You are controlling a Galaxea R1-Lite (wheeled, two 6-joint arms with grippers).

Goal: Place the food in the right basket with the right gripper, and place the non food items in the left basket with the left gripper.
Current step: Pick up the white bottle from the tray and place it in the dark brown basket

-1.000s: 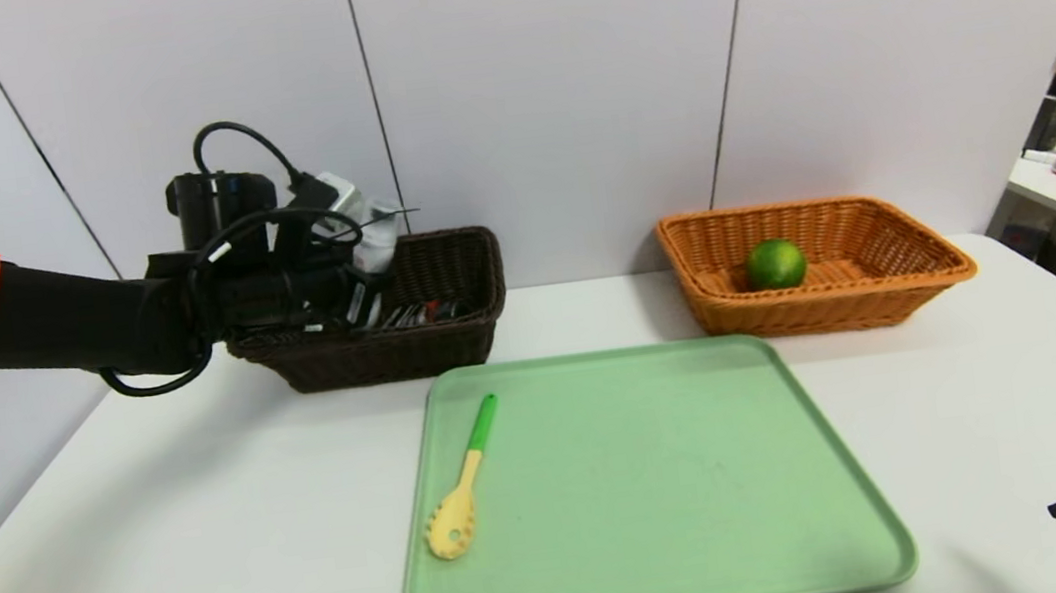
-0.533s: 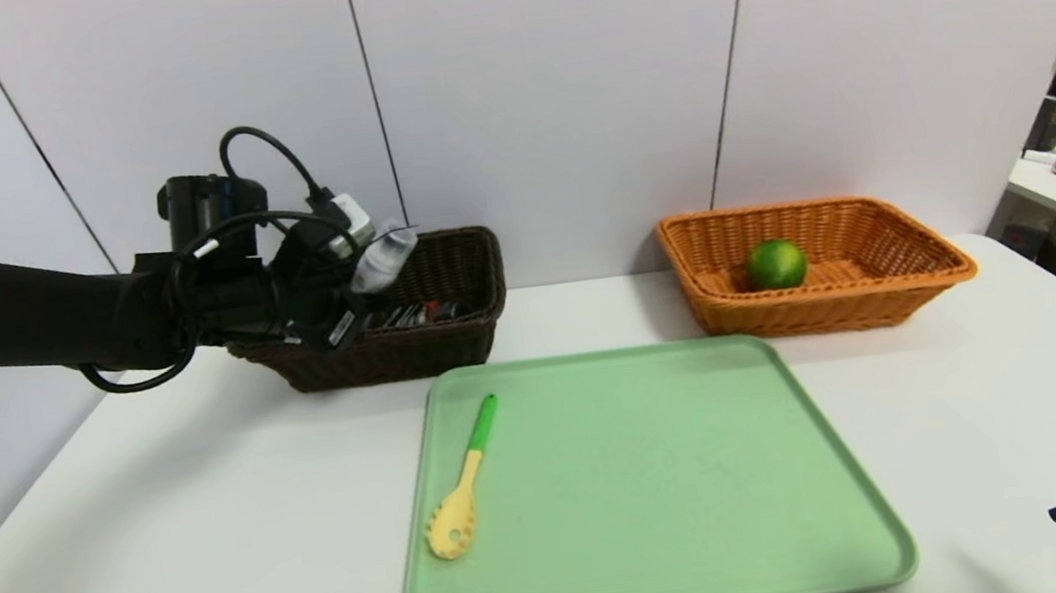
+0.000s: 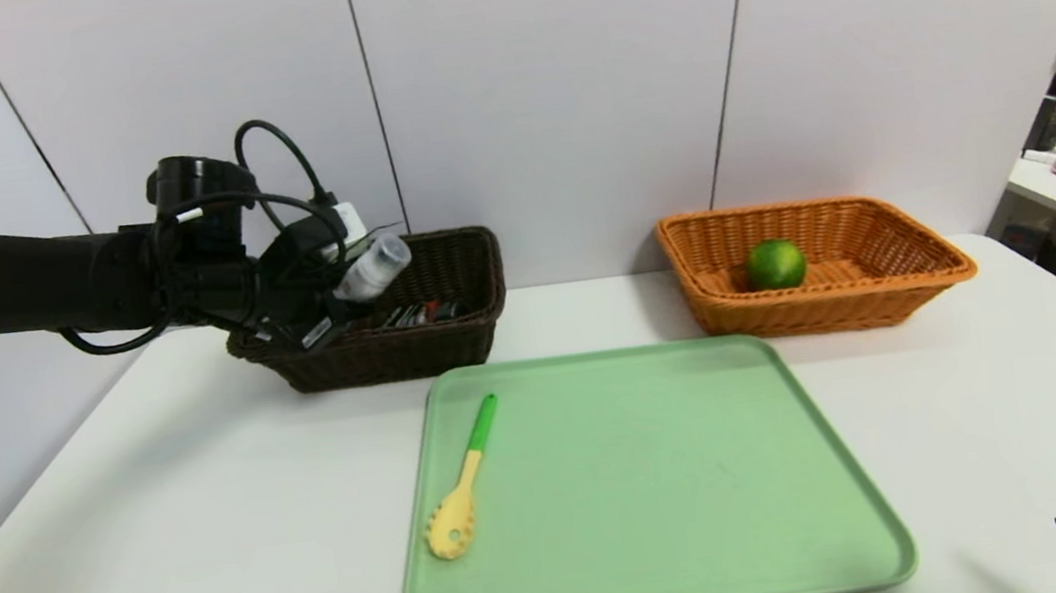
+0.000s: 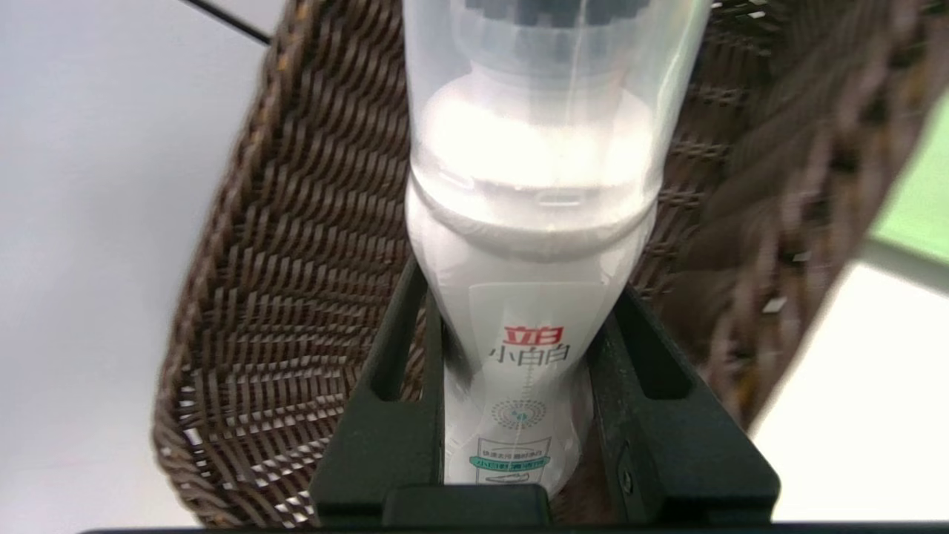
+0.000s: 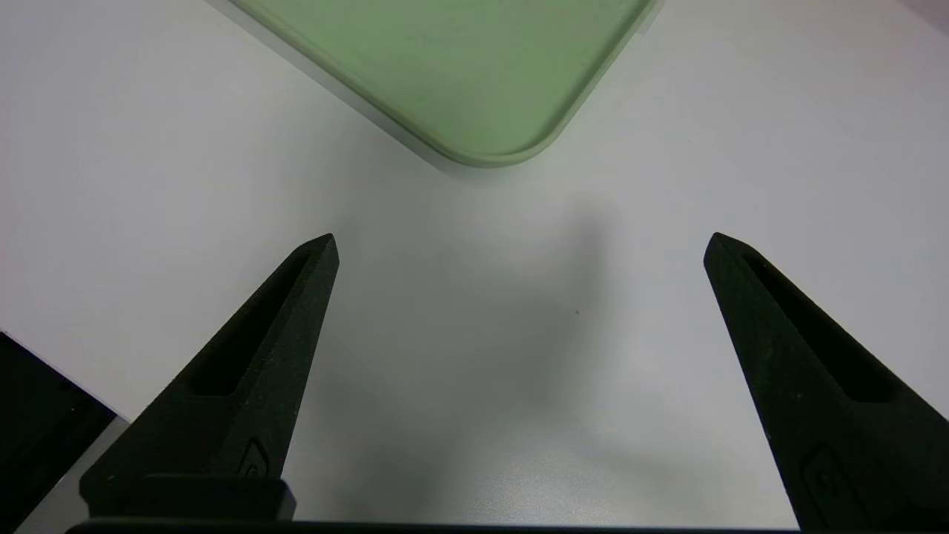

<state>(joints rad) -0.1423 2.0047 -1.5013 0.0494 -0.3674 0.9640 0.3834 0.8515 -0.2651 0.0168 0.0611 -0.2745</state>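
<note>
The sorting looked well advanced. A lime (image 3: 775,263) already lay in the orange wicker basket (image 3: 927,263) at the far right of the white table (image 3: 165,542), and the dark brown wicker basket (image 3: 453,341) at the far left already held some dark, flat items (image 3: 419,312) that were too small to identify. The left gripper (image 3: 341,294) hovered over the left end of that brown basket, clamped partway on a white plastic bottle (image 3: 373,267) with a clear cap; in the left wrist view its two black fingers (image 4: 393,423) pressed the bottle's waist from either side, the capped end pointing out over the basket's interior (image 4: 296,311). The bottle was not yet released, so that placement was judged unfinished. One non-food item was left: a yellow pasta spoon with a green handle (image 3: 462,501), lying near the left edge of the green tray (image 3: 716,515) in the middle of the table. No food remained on the tray. The right gripper (image 5: 519,282) was parked low at the near right, jaws spread wide and holding nothing above the bare table; only its tip showed in the head view. The bottle's label was probably a cleaning product, though the print was hard to read.
</note>
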